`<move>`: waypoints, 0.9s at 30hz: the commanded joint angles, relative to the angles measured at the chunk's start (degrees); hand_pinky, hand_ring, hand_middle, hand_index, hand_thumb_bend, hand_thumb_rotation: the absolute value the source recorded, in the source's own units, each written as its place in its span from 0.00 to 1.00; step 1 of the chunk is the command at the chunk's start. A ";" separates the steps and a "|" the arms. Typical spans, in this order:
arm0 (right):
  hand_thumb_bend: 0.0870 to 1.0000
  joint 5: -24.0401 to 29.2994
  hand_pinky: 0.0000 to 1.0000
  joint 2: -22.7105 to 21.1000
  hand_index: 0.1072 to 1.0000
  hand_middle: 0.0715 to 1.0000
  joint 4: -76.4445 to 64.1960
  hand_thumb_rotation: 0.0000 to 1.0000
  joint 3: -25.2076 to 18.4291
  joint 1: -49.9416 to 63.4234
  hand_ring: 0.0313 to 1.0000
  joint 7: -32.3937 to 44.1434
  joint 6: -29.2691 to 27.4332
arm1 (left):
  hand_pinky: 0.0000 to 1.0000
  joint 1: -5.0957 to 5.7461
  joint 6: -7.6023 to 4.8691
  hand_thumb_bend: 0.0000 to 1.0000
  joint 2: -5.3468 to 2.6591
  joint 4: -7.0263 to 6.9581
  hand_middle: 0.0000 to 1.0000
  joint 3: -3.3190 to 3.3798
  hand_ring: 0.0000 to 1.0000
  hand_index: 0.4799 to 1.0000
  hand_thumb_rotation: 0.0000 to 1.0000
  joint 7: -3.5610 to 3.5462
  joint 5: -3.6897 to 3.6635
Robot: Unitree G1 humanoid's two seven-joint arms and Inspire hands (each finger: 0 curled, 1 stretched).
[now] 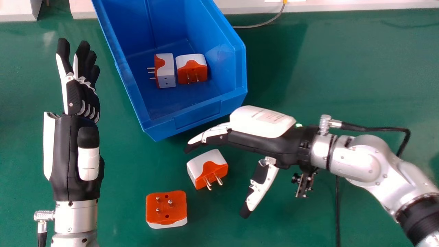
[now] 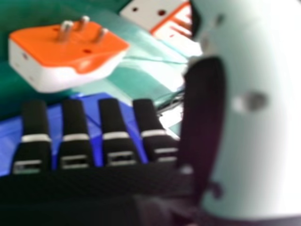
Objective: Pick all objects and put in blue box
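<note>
Head view: the box point(image 1: 198, 120) sits at eleven o'clock, two plugs point(image 1: 168, 73) inside. Left hand point(image 1: 70, 151) at ten, fingers straight, empty. Right hand point(image 1: 257, 140) near centre, fingers nearly straight, thumb spread, empty; one plug point(image 1: 207, 166) lies at six, another plug point(image 1: 166, 207) at seven.

Right hand view: both loose plugs lie beyond its extended fingers point(image 2: 110, 115).

Beyond the right hand's point(image 1: 255, 140) straight black fingers point(image 2: 111, 117) show a blue plastic box point(image 2: 8, 141) and an orange-and-white plug block point(image 2: 70, 54) with metal prongs; another orange-and-white block point(image 2: 153, 13) sits partly behind that hand's thumb.
</note>
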 commanded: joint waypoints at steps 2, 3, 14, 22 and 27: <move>0.97 0.57 0.70 1.56 0.79 0.81 0.99 0.19 0.49 -2.11 0.79 -1.17 0.12 | 1.00 0.06 -0.70 0.97 0.50 -1.30 1.00 -0.13 1.00 1.00 1.00 -0.22 -0.24; 0.97 0.68 0.69 1.97 0.79 0.81 1.32 0.19 0.61 -2.17 0.79 -1.06 0.35 | 1.00 0.09 -0.70 0.97 0.47 -1.30 1.00 -0.15 1.00 1.00 1.00 -0.21 -0.23; 0.97 -0.71 0.67 5.81 0.80 0.83 3.25 0.18 2.81 -2.70 0.76 -2.81 1.20 | 1.00 0.30 -0.61 0.97 0.44 -1.48 1.00 -0.14 1.00 1.00 1.00 -0.11 -0.10; 0.98 -3.47 0.68 6.64 0.81 0.82 3.18 0.18 4.46 -3.31 0.77 -6.20 0.27 | 1.00 0.33 -0.69 0.97 0.54 -1.46 1.00 -0.17 1.00 1.00 1.00 -0.22 -0.33; 0.99 -6.27 0.67 6.49 0.80 0.81 5.96 0.18 5.93 -5.36 0.76 -8.64 -0.52 | 1.00 0.22 -0.74 0.97 0.44 -1.47 1.00 -0.15 1.00 1.00 1.00 -0.15 -0.33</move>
